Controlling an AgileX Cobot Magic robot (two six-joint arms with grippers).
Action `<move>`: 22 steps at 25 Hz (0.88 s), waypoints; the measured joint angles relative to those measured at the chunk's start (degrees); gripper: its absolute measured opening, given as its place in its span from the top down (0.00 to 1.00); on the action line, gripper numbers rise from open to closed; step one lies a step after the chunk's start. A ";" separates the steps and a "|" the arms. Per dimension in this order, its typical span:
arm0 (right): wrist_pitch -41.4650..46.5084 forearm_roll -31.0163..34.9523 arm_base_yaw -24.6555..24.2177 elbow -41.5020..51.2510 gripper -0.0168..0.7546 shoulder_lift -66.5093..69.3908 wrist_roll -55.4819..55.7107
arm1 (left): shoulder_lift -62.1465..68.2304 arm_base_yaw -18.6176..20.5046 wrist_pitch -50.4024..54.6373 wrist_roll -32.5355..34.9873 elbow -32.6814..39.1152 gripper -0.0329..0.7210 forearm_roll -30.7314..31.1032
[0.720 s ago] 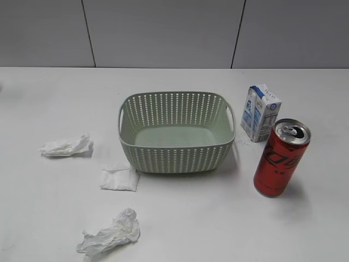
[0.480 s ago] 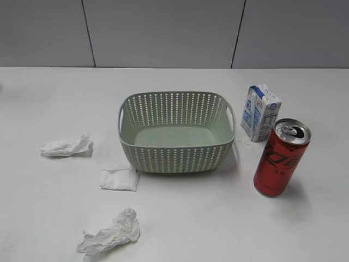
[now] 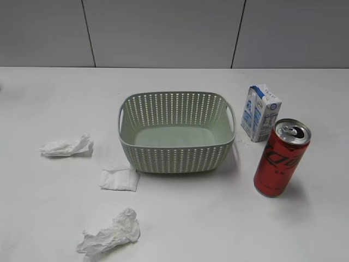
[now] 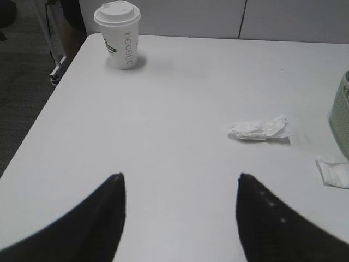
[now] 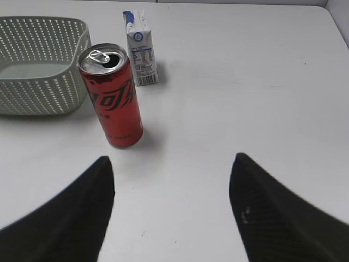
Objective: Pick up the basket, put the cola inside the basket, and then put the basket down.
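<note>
From my station: basket [image 3: 176, 132] sits flat on the white table [image 3: 218, 229], roughly mid-table, nothing inside it that I can see, opening up. Cola [image 3: 281, 158] stands upright to the basket's right and a bit nearer the camera, apart from it, tab top opened. Milk carton [image 3: 260, 112] upright just behind the cola, near the basket's right handle, not touching either as far as I can tell. Three crumpled tissues on the left side: one [image 3: 66, 146] well left of the basket, a flatter one [image 3: 119, 178] just beside the basket's front-left corner, one [image 3: 109, 233] nearer the front edge. No arm shows in the exterior view. Left gripper [image 4: 180, 188] hovers over bare table, jaws spread wide, nothing between them; ahead of it a tissue, far right the basket wall at frame edge, and a lidded paper cup [image 4: 119, 34] near the table's far left corner. Right gripper [image 5: 172, 169] also spread wide and holding nothing, above the table; cola stands ahead and left of the gap, carton behind it, basket corner at upper left.
</note>
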 joint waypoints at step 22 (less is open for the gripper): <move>0.00 0.00 0.00 0.00 0.33 0.00 0.00 | 0.00 0.00 0.00 0.00 0.00 0.20 1.99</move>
